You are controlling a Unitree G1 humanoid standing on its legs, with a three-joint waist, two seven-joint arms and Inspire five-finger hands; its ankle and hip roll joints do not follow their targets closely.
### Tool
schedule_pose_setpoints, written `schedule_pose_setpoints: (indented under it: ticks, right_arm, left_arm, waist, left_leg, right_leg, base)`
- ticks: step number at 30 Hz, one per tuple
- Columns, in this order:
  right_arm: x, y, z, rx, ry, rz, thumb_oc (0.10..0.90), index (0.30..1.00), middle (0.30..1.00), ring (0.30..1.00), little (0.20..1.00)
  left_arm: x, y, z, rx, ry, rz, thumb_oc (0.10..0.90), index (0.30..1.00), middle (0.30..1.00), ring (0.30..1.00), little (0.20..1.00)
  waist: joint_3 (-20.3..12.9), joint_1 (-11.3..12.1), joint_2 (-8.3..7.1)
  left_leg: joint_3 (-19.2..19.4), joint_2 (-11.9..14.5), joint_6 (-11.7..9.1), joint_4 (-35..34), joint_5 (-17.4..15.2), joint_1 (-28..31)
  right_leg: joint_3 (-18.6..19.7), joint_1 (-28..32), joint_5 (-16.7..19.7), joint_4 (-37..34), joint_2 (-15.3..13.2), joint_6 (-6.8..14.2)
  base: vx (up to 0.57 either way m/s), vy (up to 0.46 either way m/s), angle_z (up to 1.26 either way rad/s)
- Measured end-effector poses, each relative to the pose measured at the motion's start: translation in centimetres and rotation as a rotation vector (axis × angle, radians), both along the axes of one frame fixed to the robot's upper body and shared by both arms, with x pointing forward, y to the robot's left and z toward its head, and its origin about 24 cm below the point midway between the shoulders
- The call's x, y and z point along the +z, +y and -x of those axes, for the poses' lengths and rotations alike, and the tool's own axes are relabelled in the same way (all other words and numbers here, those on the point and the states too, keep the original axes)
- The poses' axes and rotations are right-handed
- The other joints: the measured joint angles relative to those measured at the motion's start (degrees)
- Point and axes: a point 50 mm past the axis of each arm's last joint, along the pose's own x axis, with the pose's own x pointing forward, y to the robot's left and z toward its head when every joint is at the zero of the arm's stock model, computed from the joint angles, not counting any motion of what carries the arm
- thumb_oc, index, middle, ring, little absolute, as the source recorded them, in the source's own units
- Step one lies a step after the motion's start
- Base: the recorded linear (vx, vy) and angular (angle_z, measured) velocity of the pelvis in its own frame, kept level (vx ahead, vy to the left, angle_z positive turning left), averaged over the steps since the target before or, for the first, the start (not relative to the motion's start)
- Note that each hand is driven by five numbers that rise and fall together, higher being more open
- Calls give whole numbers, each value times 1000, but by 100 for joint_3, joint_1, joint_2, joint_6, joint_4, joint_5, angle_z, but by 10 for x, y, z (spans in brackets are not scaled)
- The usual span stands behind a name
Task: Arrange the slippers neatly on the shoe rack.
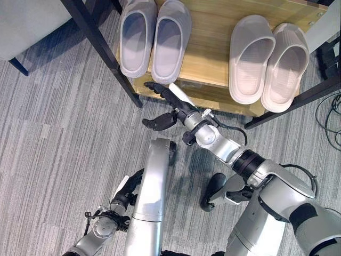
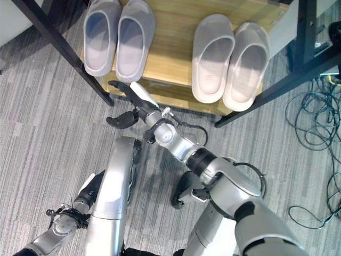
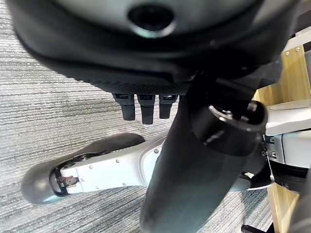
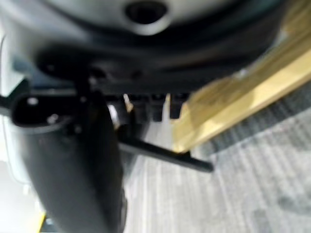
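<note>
Our right hand (image 1: 169,104), fingers spread and empty, hovers at the shoe rack (image 1: 213,64) edge, both slipper pairs (image 1: 154,37) just beyond. Left hand (image 1: 126,193) hangs relaxed. We judge only gentle nudges remain.

Right arm stretched forward from the lower right, elbow bent, wrist turned inward. Right hand (image 1: 171,105) empty, fingers (image 1: 158,88) extended and slightly spread, thumb (image 1: 159,123) held apart below them, grasping nothing. Left arm hanging low at the lower left, left hand (image 1: 127,193) beside the body, fingers relaxed and holding nothing.
</note>
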Motion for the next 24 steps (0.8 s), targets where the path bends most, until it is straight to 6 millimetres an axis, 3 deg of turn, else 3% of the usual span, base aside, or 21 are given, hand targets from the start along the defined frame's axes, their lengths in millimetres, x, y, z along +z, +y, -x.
schedule_pose_setpoints:
  ticks: [5,10,17,24]
  right_arm:
    - [0,1,1,6,6,-7,800,900,900,900,900]
    - [10,-12,7,55,-23,30,800,900,900,900,900]
    - [43,-21,39,229,-137,68,800,900,900,900,900]
    - [63,-44,69,345,-216,158,800,900,900,900,900]
  left_arm:
    - [-3,1,2,-2,14,-7,800,900,900,900,900]
    - [-3,1,2,-2,12,-7,800,900,900,900,900]
    - [-3,5,3,19,13,-7,800,900,900,900,900]
    - [2,13,1,50,-4,2,800,900,900,900,900]
  waist:
    - [-1,1,-1]
    - [-2,-18,-4]
    - [-3,-175,-9]
    - [-4,-471,-25]
  left_leg:
    - [-7,-3,0,1,-1,16]
    - [-6,-4,-6,-2,-4,17]
    - [3,-16,-2,4,-7,17]
    - [14,-33,5,22,-4,51]
  right_leg:
    - [0,24,-1,-7,-2,0]
    - [-2,33,-1,-19,-2,2]
    - [2,36,-3,-17,17,6]
    - [39,38,5,14,84,26]
  base:
    - [0,0,0]
    - [0,0,0]
    - [3,-6,0]
    - [5,-1,0]
